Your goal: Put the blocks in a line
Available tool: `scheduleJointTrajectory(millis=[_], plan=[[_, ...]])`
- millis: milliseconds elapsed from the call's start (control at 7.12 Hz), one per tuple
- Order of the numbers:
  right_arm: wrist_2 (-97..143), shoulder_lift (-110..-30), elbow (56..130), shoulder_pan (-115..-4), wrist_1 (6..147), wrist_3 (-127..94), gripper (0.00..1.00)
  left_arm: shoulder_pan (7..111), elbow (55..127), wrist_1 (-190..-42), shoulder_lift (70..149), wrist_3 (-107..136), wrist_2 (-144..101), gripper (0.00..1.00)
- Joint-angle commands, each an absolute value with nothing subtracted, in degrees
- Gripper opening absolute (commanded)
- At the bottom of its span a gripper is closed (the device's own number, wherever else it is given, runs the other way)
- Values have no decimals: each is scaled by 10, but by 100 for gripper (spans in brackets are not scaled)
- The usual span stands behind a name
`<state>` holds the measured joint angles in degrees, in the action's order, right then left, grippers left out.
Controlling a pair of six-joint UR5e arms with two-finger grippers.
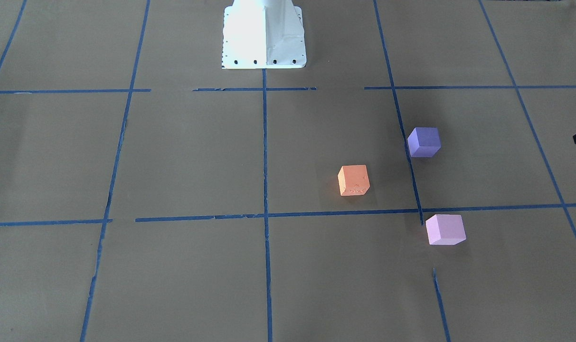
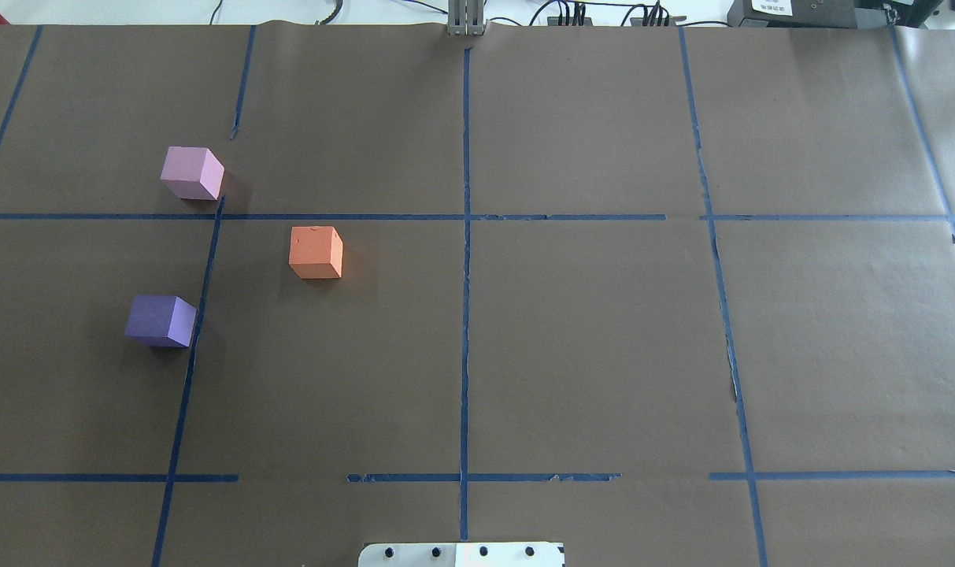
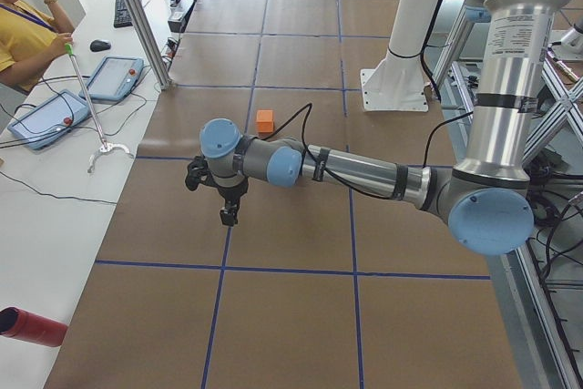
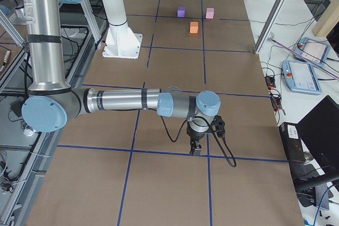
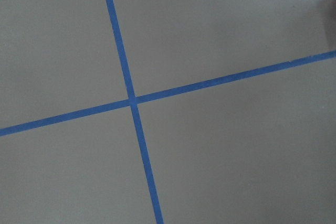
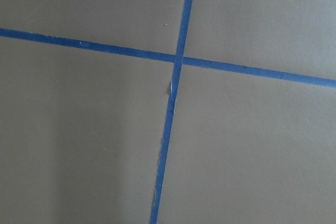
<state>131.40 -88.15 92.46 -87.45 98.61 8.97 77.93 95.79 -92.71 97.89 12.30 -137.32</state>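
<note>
Three cubes lie apart on the brown paper on my left half of the table. The orange block is nearest the centre line. The dark purple block lies closer to my base. The pale pink block lies farther out. They form a loose triangle, none touching. My left gripper points down over bare paper, short of the orange block. My right gripper points down far from the blocks. Both grippers are open. Both wrist views show only paper and tape.
Blue tape lines divide the paper into squares. The white robot base stands at the table's edge. A person, pendants and a red cylinder are on the side bench beyond my left arm.
</note>
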Motion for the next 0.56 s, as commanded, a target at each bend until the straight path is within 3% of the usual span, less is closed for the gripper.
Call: scheduleJointTrajectory(millis=[0, 421], plan=[[1314, -882, 925, -875, 986, 90, 100, 667, 955, -927, 1088, 267, -1363, 100], [1314, -882, 925, -875, 986, 90, 100, 553, 937, -935, 1186, 367, -1333, 100]])
